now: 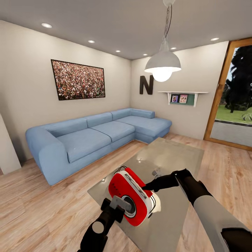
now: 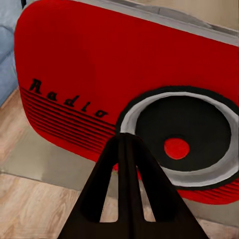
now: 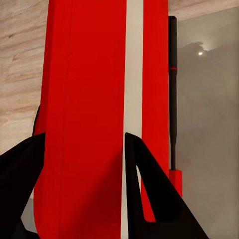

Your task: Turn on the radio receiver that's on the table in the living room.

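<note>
The radio receiver (image 1: 120, 185) is a red box with a white edge band, held tilted just above the near end of the glass table (image 1: 171, 157). My right gripper (image 1: 147, 189) is shut on the radio, one finger at one face and the other over the white band, as the right wrist view shows (image 3: 84, 137). The left gripper (image 1: 118, 205) is shut, its joined fingertips (image 2: 124, 142) at the rim of the round dial (image 2: 189, 139) on the radio's face (image 2: 74, 64). A black antenna (image 3: 172, 74) runs along the radio's edge (image 3: 89, 74).
A blue corner sofa (image 1: 98, 136) runs along the left and back walls beyond the table. A white pendant lamp (image 1: 162, 64) hangs over the table. Glass doors (image 1: 238, 101) stand at the right. Wood plank floor (image 1: 42, 196) surrounds the table.
</note>
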{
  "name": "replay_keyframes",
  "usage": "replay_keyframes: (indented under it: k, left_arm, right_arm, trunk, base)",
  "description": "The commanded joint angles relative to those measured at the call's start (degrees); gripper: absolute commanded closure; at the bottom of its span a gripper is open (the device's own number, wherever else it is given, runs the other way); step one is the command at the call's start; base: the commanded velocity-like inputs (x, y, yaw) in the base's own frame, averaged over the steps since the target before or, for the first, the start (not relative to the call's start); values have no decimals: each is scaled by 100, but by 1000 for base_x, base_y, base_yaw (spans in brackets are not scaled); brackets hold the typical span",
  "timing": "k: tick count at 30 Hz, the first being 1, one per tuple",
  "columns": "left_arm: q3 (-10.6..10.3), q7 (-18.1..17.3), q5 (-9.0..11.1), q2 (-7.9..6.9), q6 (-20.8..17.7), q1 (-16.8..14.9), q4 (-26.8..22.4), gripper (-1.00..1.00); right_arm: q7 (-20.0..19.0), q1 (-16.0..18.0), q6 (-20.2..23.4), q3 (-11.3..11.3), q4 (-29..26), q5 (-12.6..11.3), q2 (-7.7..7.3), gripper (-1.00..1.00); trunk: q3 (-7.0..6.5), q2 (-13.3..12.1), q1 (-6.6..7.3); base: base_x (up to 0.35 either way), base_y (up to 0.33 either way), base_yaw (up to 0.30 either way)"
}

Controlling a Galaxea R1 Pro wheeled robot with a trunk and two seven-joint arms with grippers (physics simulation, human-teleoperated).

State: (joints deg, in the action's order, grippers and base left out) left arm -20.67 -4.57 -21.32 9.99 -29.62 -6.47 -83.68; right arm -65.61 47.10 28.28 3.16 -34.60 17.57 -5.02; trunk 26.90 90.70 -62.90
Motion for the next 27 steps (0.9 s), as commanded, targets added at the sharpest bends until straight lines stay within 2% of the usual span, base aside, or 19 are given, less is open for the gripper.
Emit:
replay_keyframes:
  k: [1,3,4,8,9,10,14,17,19,23,27]
  left_arm:
    - [19,0,10,0,-29,-41,58,100]
    - [37,0,30,0,-44,-119,347,100]
    - [35,0,57,0,-24,-204,831,100]
    - [30,-19,138,0,70,-390,1253,100]
    - [21,-32,302,0,87,-427,1312,100]
    - [-21,-41,554,0,100,-488,1356,100]
    - [-109,-51,769,0,83,-793,1382,100]
    - [-325,-35,1281,0,80,-965,1453,100]
    - [-439,-5,1493,0,94,-1172,1752,100]
    - [-447,-1,1510,0,133,-1214,2071,100]
    - [-446,0,1508,0,398,-1223,2322,100]
  right_arm:
    - [-5,1,11,-8,-3,-25,1,100]
    - [-5,1,5,-8,-3,-25,1,100]
    - [-5,1,3,-10,-3,-29,1,100]
    - [-5,1,3,-8,-1,-33,6,100]
    - [-5,1,3,-8,1,-34,8,100]
    - [1,1,2,-8,4,-34,15,100]
    - [4,1,2,-8,6,-34,35,100]
    - [4,1,2,-8,6,-34,36,100]
    - [-2,1,2,-8,6,-34,36,100]
    - [2,1,10,-8,6,-37,36,100]
    - [-4,1,20,-14,6,-42,36,100]
  trunk:
    - [0,0,0]
    - [0,0,0]
    - [0,0,0]
    - [0,0,0]
    - [0,0,0]
    - [0,0,0]
    - [0,0,0]
    - [0,0,0]
    - [0,0,0]
    - [0,0,0]
    - [0,0,0]
  base:
    - [0,0,0]
    - [0,0,0]
    - [0,0,0]
    - [0,0,0]
    - [0,0,0]
    - [0,0,0]
    - [0,0,0]
    - [0,0,0]
    - [0,0,0]
    - [0,0,0]
    - [0,0,0]
